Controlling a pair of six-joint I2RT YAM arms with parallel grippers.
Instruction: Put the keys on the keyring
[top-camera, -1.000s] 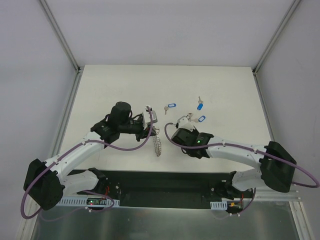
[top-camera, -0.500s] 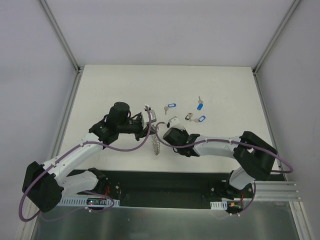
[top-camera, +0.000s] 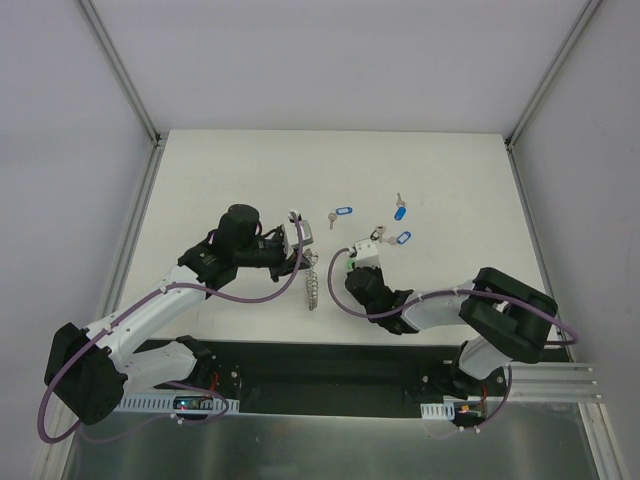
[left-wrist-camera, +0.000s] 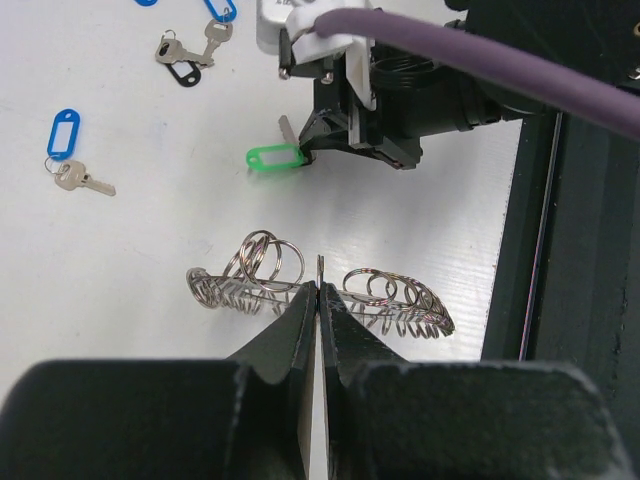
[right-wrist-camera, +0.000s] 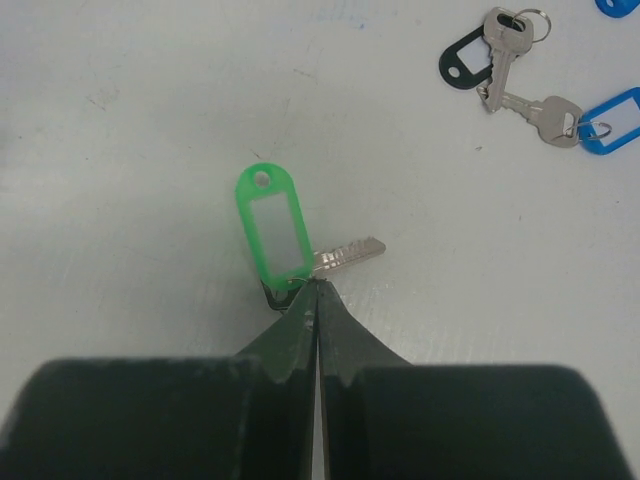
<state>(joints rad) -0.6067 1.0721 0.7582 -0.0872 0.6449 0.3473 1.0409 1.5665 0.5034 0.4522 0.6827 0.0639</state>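
In the right wrist view the head of the green-tagged key (right-wrist-camera: 272, 228) is being hidden behind its own tag and behind the tips of the right hand (right-wrist-camera: 318, 300). Only the toothed blade is being seen, pointing to the right. This hand is being kept pressed together on the key at the lower end of the tag. A further blue tag is being cut off by the upper right corner of that view.

In the top view the tips of the right hand are being covered by its own wrist, and the green tag is hardly being made out there.

The keyring (left-wrist-camera: 385, 300) is being pinched at its middle by the left hand (left-wrist-camera: 318, 300), whose fingers are being held closed on it. The ring is being shown edge-on, as a row of wire loops to both sides of the fingers. It is being held clear of the white surface (right-wrist-camera: 120, 150).

The green-tagged key is being held just beyond the keyring, apart from it.

One blue-tagged key (left-wrist-camera: 63, 135) is lying alone on the surface. A black-tagged key (right-wrist-camera: 465, 58) is lying close beside another blue-tagged one.

The left arm is being stretched toward the middle of the surface. The right arm is being folded back sharply along the near edge, with its hand pointing to the far side of the surface.
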